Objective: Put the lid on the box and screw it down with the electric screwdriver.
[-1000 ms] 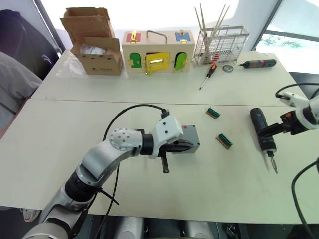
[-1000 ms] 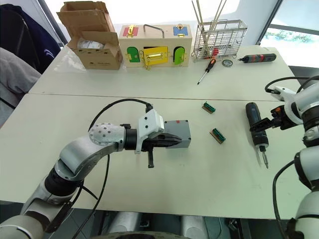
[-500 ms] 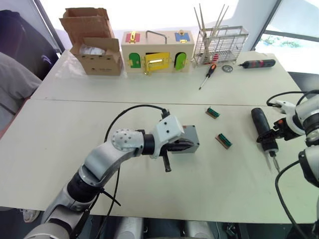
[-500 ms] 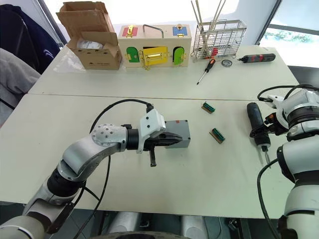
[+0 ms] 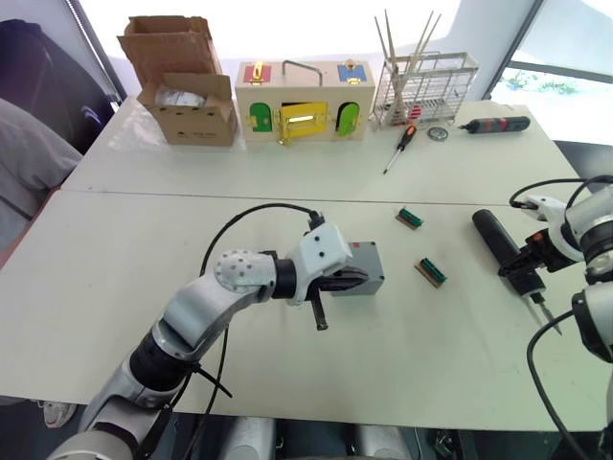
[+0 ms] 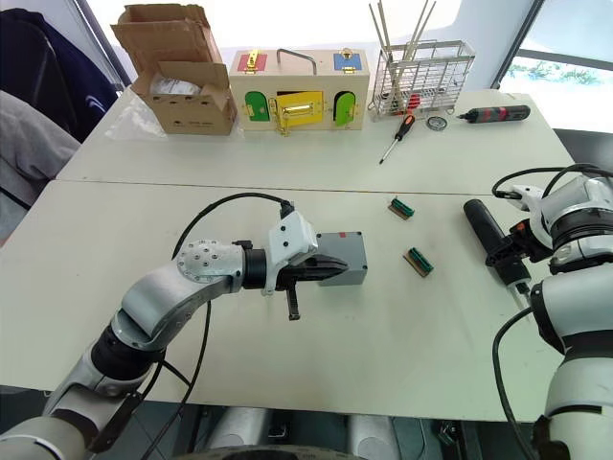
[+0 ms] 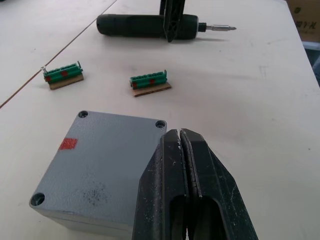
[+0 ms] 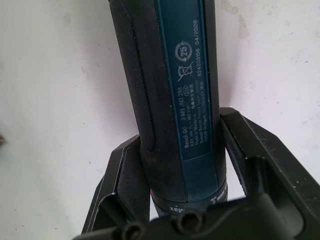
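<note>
**Screwdriver gripped at right; box with lid beside the left fingers**

Left eye view: At the frame's centre the grey box (image 5: 361,269) is seen on the white table (image 5: 115,278), with the left gripper (image 5: 337,284) laid against its near-left side. At the right edge the electric screwdriver (image 5: 501,245) is clasped by the right gripper (image 5: 526,265), its bit pointing toward the lower right. Two green connectors (image 5: 430,271) lie between box and driver.

Right eye view: The same layout is shown; a cardboard box (image 6: 179,69) and a wooden box with coloured doors (image 6: 297,93) stand along the top.

Left wrist view: The fingers (image 7: 172,185) are pressed together, holding nothing, just beside the box. The lid (image 7: 100,162) is seated on the box, a red mark on it.

Right wrist view: The driver's black barrel is clamped between the two fingers (image 8: 122,185).
</note>
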Controlling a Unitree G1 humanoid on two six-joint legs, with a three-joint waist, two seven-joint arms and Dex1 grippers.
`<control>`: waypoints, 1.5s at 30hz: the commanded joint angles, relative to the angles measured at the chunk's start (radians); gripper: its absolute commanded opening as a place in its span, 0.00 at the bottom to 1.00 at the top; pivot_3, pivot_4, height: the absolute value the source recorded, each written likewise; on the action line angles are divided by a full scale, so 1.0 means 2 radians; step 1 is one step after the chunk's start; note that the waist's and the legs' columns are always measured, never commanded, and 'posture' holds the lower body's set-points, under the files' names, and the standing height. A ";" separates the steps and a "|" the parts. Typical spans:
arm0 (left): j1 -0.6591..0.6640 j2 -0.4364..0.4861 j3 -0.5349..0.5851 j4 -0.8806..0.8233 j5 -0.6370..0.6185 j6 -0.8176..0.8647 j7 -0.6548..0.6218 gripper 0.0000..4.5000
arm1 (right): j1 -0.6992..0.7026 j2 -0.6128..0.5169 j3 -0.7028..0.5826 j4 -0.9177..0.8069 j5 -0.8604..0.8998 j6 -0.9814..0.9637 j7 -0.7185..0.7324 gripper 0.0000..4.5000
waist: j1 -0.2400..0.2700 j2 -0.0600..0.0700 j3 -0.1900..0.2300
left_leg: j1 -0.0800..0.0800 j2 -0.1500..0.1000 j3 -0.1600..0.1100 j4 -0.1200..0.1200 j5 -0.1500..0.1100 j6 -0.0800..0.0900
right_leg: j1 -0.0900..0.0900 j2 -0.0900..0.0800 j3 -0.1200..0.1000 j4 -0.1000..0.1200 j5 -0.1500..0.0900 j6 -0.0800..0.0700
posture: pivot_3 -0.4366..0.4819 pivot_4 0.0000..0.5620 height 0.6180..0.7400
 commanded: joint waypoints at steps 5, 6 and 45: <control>-0.013 0.030 0.019 0.009 -0.003 -0.020 -0.035 0.00 | -0.162 -0.024 -0.197 0.002 0.125 0.072 -0.108 0.43 | -0.010 0.008 0.002 | -0.002 0.000 0.002 -0.002 0.000 0.000 | -0.005 -0.001 0.002 0.001 0.000 0.000 | 0.48 0.27 1.00; -0.018 0.031 0.024 0.016 -0.006 -0.020 -0.039 0.00 | -0.164 -0.026 -0.234 -0.014 0.155 0.081 -0.115 0.43 | -0.010 0.007 0.002 | -0.002 0.000 0.002 -0.004 0.001 -0.002 | -0.006 0.000 0.001 0.001 0.000 0.000 | 0.48 0.27 1.00; -0.088 0.028 -0.010 0.189 0.049 -0.051 -0.127 0.00 | 0.369 0.295 -0.306 -0.833 0.394 -0.110 -0.405 0.43 | -0.012 0.004 0.001 | -0.002 0.000 0.000 -0.006 0.003 -0.005 | -0.009 0.001 -0.001 0.009 0.000 0.000 | 0.48 0.27 1.00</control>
